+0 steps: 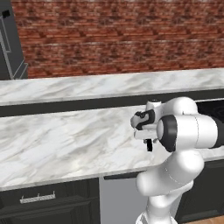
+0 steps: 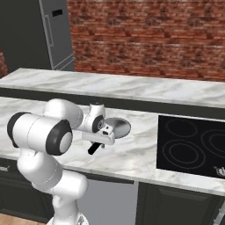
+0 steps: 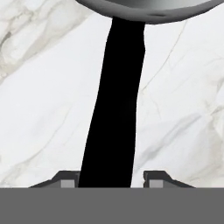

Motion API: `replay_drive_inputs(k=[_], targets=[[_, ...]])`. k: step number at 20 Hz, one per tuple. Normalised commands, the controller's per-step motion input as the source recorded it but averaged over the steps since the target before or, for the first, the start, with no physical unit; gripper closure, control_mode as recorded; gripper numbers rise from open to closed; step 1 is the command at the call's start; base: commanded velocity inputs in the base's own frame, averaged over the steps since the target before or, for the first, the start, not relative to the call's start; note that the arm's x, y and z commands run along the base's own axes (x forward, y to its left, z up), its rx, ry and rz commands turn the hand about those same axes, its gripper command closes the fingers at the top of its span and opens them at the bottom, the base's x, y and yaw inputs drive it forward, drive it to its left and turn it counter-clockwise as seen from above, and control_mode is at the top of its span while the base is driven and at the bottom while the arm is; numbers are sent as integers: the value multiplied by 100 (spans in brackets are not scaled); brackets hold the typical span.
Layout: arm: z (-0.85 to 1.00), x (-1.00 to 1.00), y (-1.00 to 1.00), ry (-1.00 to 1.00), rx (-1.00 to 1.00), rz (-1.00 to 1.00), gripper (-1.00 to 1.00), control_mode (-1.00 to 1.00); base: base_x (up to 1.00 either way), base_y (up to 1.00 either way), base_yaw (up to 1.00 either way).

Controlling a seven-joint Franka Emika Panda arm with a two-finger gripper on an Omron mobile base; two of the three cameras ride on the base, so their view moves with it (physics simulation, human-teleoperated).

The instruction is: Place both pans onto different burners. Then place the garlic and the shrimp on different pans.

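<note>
Hand view shows the pan at the top edge, its long black handle running straight down between the two tips of the pincer. One tip sits close on each side of the handle, narrowed around it; whether they press on it yet cannot be told. In the right base view the pan lies on the marble table, left of the black cooktop, whose burner rings lie bare. The hold sits far down the handle, away from the bowl. The likely trouble is that the heavy bowl end droops or twists in the tips when lifted, or the handle slips out, so the pan lands crooked or short of a burner.
</note>
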Motion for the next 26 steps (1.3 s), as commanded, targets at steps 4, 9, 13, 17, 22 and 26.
replay_drive_inputs(k=[4,9,13,17,22,26], targets=[[34,-10,0,-5,0,0,100,-100,0,0,0],[64,-22,0,-11,-1,0,100,-100,0,0,0],[65,-35,0,-9,0,0,100,-100,0,0,0],[63,-27,0,0,0,0,100,-100,0,0,0],[39,-29,0,0,0,0,100,-100,0,0,0],[6,-5,0,0,0,0,100,100,-17,-16,0]])
